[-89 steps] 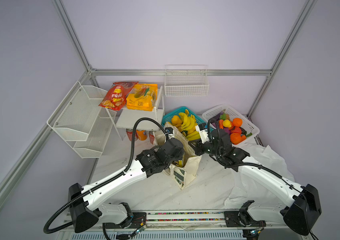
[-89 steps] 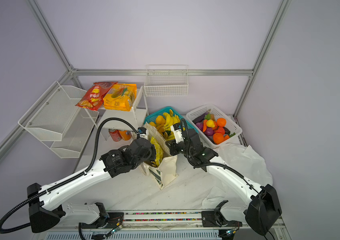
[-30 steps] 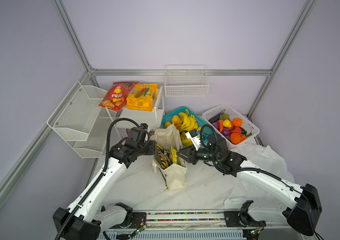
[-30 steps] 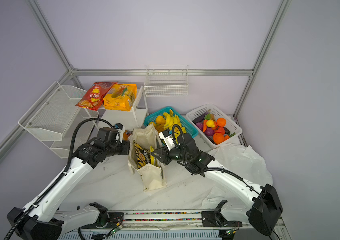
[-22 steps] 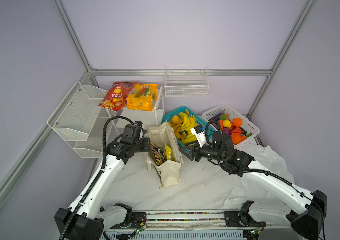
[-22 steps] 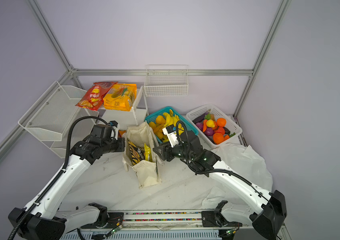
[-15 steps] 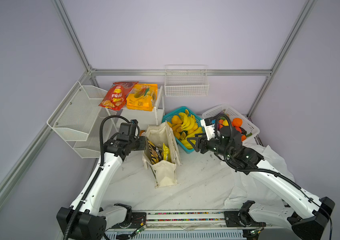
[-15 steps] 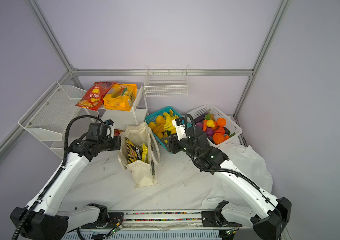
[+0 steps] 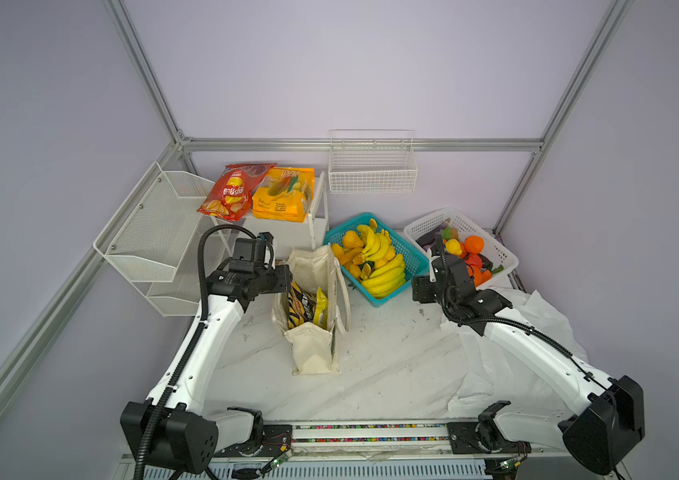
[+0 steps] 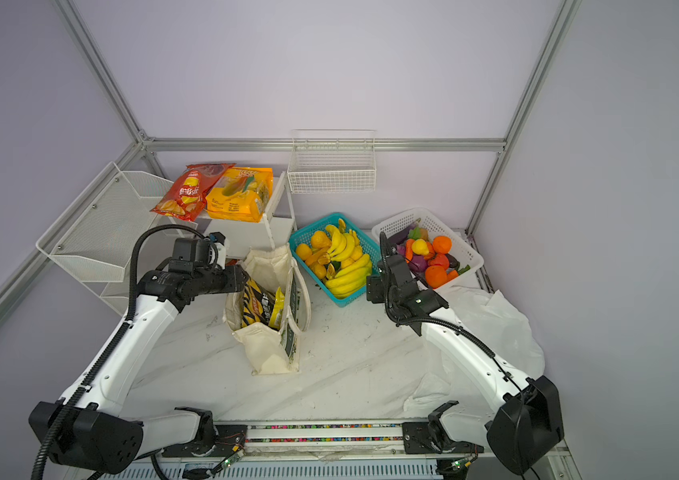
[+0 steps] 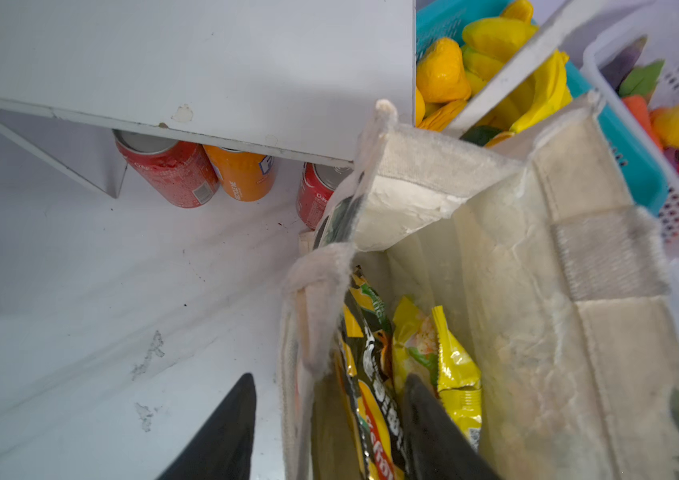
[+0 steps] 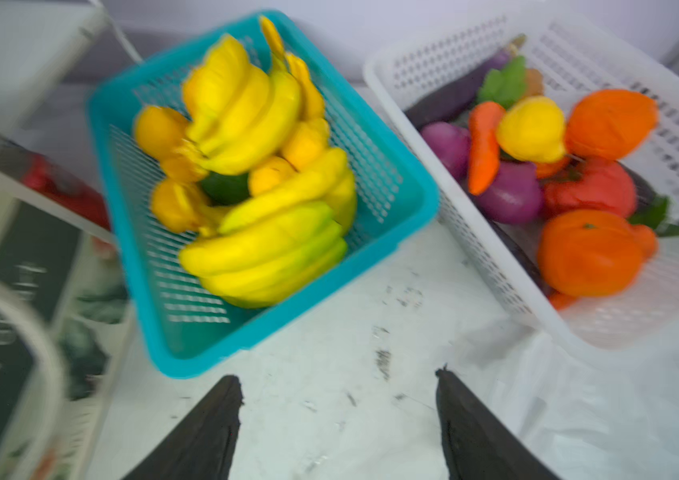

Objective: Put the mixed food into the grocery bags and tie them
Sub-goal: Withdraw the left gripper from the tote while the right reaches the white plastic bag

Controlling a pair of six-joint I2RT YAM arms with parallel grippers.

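the task looks partly done, with the larger share left. the cream canvas tote (image 9: 313, 353) stands upright a little left of the middle of the surface (image 9: 387, 365) with its mouth open. it holds two things: the black chip bag (image 11: 371, 374) with yellow zigzags and the small yellow snack packet (image 11: 441, 353), standing on end against each other. its strap handles (image 9: 346, 299) hang loose and untied.

the left fingers (image 11: 221, 428) are spread apart astride the tote's wall on the left arm's side. one is outside the cloth and one is inside beside the chip bag, and they pinch nothing. the right fingers (image 12: 200, 432) are also wide apart and empty. they hover over bare surface just in front of the gap between the two baskets, though that wrist view is blurred.

the yellow bananas (image 9: 383, 274) lie in the teal basket (image 9: 417, 261) toward the far edge of the surface, just right of the tote. the white basket (image 9: 495, 249) in the far right corner holds the toy produce, among it a purple eggplant (image 12: 454, 97). none of this is bagged.

the white plastic carrier bag (image 9: 537, 316) lies crumpled along the right edge of the surface, partly under the right arm (image 9: 537, 345), with nothing seen in it.

what is left, as i judge it, is to move the bananas and produce into a bag, open and fill the plastic bag, then tie both. the right fingers seem best placed to start on the baskets.
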